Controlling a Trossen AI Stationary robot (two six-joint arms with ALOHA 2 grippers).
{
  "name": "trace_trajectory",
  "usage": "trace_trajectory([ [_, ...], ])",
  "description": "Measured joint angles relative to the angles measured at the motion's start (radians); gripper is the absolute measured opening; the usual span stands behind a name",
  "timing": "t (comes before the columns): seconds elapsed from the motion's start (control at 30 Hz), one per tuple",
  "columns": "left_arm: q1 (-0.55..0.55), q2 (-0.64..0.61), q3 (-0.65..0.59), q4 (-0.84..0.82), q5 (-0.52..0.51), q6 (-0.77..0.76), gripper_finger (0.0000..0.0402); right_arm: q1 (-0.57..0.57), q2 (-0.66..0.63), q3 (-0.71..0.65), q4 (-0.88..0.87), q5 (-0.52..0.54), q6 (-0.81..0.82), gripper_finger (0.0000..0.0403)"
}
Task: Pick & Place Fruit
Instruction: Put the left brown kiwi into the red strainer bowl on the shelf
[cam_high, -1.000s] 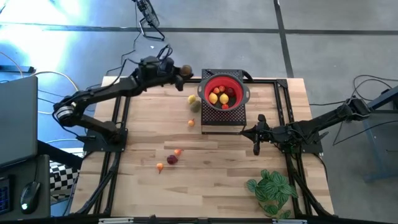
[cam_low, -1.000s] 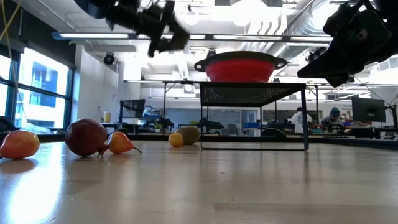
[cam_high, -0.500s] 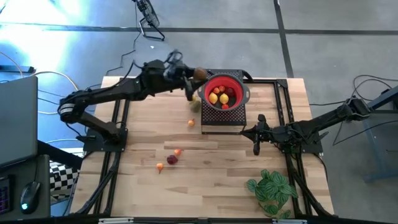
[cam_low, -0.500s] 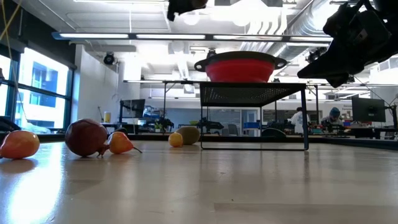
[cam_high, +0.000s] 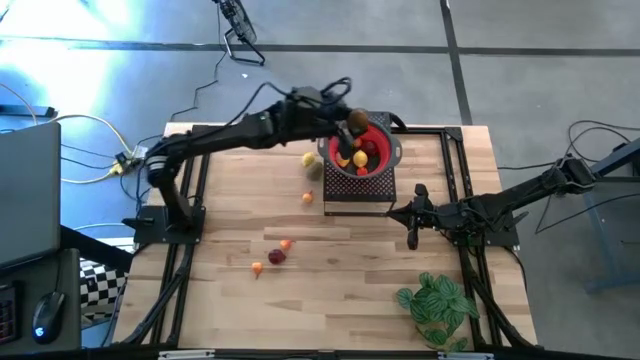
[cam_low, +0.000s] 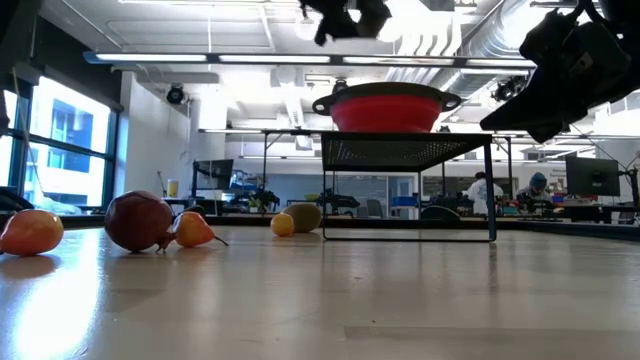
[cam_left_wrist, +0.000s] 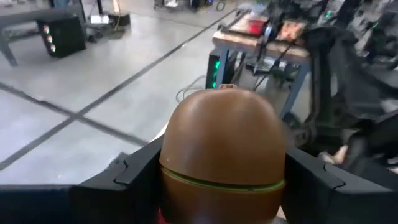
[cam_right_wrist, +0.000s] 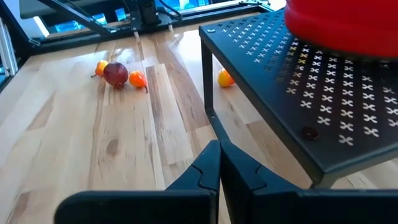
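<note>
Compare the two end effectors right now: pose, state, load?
The left end effector is raised over the red bowl, shut on a brown fruit; the right end effector is low beside the black rack, shut on nothing. The left arm is stretched across the table; the right is parked on its own side. Both are dark two-finger end effectors.

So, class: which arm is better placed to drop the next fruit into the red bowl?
Left. The left gripper holds a round brown fruit over the red bowl. The right gripper waits shut, empty, beside the black perforated stand.
</note>
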Motion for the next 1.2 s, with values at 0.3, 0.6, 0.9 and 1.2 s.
trace_trajectory([
  [0.3,-0.001,0.128,0.024,-0.057,-0.126,0.006,0.0241,0.0,0.0,0.0,0.001,0.0,0.002,0.0002],
  [0.6,0.0,0.173,0.024,-0.121,-0.155,0.002,0.0241,0.0,0.0,0.0,-0.005,0.0,0.002,0.0002],
  [0.9,-0.005,0.178,0.024,-0.149,-0.17,-0.007,0.0241,0.0,0.0,0.0,-0.006,0.0,0.002,0.0002],
  [1.2,-0.034,0.245,0.024,-0.131,-0.169,-0.006,0.0241,0.0,0.0,0.0,-0.019,0.0,0.003,0.0002],
])
